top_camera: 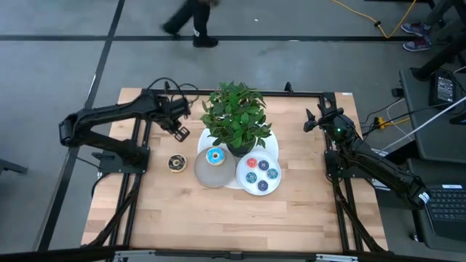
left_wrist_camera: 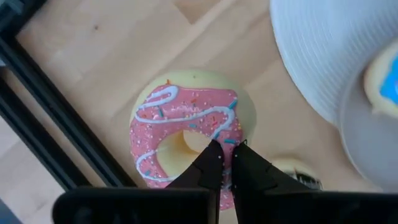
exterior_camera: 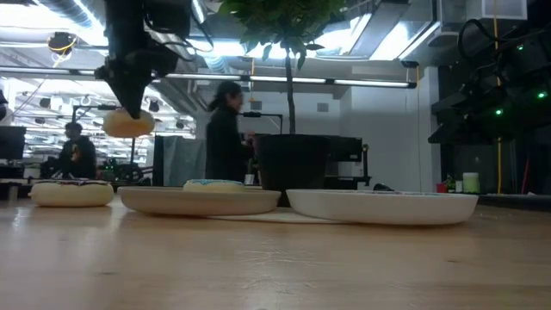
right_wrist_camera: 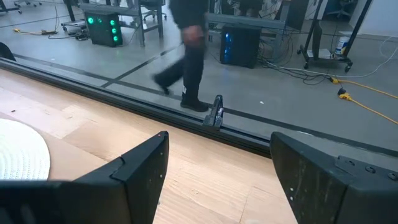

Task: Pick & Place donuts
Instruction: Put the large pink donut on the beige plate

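My left gripper (top_camera: 179,130) hangs over the table's left far part, shut on a pink-iced donut with white stripes (left_wrist_camera: 186,112); the low view shows that donut (exterior_camera: 129,124) lifted above the table. A chocolate donut (top_camera: 176,164) lies flat on the wood. A blue-iced donut (top_camera: 215,156) lies on the grey plate (top_camera: 204,173). Several mini donuts (top_camera: 261,173) lie on the white plate (top_camera: 244,185). My right gripper (top_camera: 314,120) waits open near the table's far right edge, touching nothing. My left gripper comes from above, pointing down, and is shut on the pink donut's ring (left_wrist_camera: 214,134) next to its hole. The fingertips (left_wrist_camera: 211,163) cover the place of contact itself. The donut hangs level below the fingers, lifted clear of the table.
A potted green plant (top_camera: 234,116) stands behind the plates at the table's middle far side. Bare wood (top_camera: 233,225) fills the near half. Dark frame rails (top_camera: 138,182) run along both sides. People move in the room beyond the table (exterior_camera: 225,129).
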Controlling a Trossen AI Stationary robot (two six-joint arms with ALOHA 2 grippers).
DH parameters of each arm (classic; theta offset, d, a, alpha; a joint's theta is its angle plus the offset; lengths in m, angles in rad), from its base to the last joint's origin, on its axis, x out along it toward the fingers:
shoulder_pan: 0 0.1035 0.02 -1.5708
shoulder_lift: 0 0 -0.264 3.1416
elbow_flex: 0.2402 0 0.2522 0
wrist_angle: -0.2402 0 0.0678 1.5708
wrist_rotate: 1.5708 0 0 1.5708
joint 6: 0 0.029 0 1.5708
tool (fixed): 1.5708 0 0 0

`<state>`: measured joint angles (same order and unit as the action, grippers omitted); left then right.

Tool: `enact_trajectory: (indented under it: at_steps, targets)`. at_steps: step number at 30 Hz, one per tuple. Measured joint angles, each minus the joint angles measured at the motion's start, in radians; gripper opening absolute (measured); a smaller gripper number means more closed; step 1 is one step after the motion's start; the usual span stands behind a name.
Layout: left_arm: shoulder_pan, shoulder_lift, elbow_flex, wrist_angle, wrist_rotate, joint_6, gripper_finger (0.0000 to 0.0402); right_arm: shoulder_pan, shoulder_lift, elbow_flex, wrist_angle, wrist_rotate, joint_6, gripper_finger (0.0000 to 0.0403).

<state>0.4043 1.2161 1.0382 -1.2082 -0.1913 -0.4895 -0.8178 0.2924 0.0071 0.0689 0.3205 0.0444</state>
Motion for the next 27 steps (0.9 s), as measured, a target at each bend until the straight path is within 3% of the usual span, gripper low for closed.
enact_trajectory:
  at_steps: [17, 27]
  targets:
    - [-0.516, -0.020, 0.000, -0.105, 0.002, -0.394, 0.0016, 0.000, 0.000, 0.000, 0.000, 0.000, 0.000, 0.0278]
    - [-0.791, 0.056, 0.000, -0.105, 0.027, -0.646, 0.0016, 0.000, 0.000, 0.000, 0.000, 0.000, 0.000, 0.0278]
